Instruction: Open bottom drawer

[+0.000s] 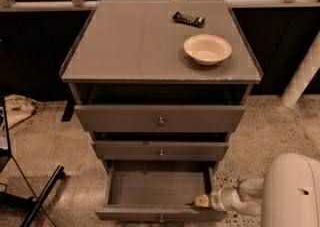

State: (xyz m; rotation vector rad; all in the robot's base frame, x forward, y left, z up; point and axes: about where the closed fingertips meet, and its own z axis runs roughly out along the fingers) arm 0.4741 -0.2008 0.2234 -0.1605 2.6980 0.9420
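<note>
Grey three-drawer metal cabinet (140, 46) fills the view, with the white robot arm (290, 191) low on the right. The flat grey-fronted bottom drawer (155, 187) is pulled well out, floor bare, front panel at the lower edge of the view. On the cabinet top sit a shallow white bowl (207, 49) and a small black remote (188, 19). The gripper (202, 201) is at the drawer's right front corner, touching or just beside the inside of the front panel, well right of the tiny round centre knob (161, 218). Grip state: can't tell. Judgement: opening looks about done. Any more travel should go straight along the slides, since an off-centre pull could rack it.
</note>
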